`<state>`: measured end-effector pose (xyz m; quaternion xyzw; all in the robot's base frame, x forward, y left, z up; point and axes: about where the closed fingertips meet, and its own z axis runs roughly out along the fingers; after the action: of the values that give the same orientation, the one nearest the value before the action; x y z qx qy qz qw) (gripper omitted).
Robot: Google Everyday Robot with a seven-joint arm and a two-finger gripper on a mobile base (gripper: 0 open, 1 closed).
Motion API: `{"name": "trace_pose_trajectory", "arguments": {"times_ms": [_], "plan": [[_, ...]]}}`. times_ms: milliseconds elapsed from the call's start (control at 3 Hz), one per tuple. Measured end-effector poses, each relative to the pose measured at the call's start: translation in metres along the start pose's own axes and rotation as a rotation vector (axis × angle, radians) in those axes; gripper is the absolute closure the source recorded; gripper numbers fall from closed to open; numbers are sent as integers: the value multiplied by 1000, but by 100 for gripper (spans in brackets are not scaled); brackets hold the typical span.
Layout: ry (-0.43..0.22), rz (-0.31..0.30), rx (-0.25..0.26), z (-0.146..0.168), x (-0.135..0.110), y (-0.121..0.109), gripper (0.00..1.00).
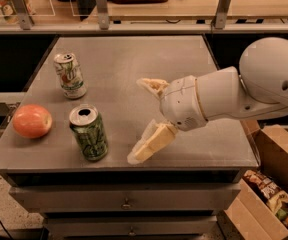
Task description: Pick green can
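Observation:
The green can (89, 132) stands upright near the front left of the grey table (134, 59). It is dark green with pale claw-like marks and a silver top with an open tab hole. My gripper (139, 120) is open and empty over the table's middle front, to the right of the can and apart from it. One fingertip (145, 83) points left at the back, the other fingertip (135, 156) reaches toward the front edge.
A mostly white can (70, 75) with a green-and-red logo stands behind the green can. A red-orange apple (32, 121) lies at the left edge. A cardboard box (271, 194) with items sits on the floor at the right.

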<state>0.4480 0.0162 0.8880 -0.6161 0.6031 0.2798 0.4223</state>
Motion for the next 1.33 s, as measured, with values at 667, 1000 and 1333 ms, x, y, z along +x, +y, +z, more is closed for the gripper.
{"name": "trace_pose_trajectory", "arguments": {"times_ms": [667,1000,1333], "plan": [[-189,-9,-85,70,-2,5,0],[-249,0,-130,90,-7,10,0],[-291,-11,-166,97,-20,16,0]]}}
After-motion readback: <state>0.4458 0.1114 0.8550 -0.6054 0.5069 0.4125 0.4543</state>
